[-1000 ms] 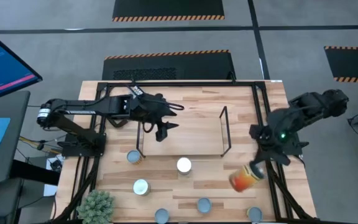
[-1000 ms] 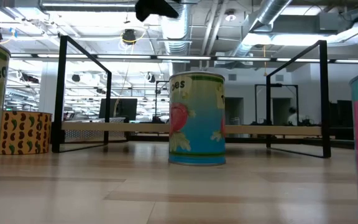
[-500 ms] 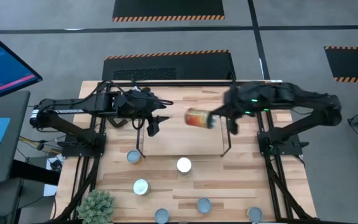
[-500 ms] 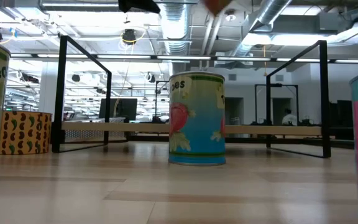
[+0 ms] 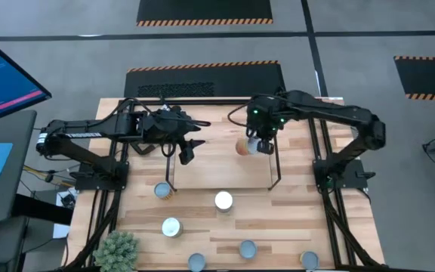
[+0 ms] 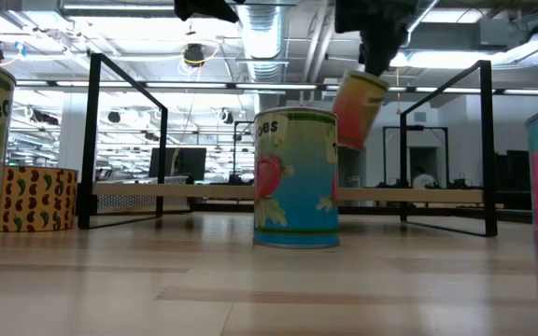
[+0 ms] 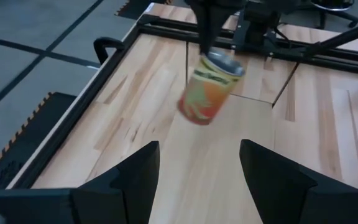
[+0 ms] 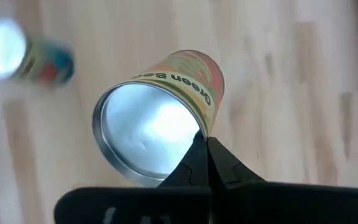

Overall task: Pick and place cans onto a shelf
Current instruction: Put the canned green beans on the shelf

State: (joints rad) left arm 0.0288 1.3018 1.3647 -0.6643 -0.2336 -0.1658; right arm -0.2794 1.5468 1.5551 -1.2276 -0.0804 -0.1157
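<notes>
Counted six cans [image 5: 223, 200] standing on the worktop [image 5: 202, 227] nearer than the shelf [image 5: 274, 160]. Farther, right pincer [image 5: 257, 143] clamped on a seventh, orange can [image 5: 245, 146], tilted above the shelf. Left pincer [image 5: 186, 153] spread open, empty.

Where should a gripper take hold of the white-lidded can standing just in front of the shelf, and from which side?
Grip the white-lidded can across its round side wall, near the lid, coming straight down from above. It stands upright, lid up, apart from the other cans, so fingers can probably drop either side. The shelf is close behind it and would hinder a level approach.
</notes>
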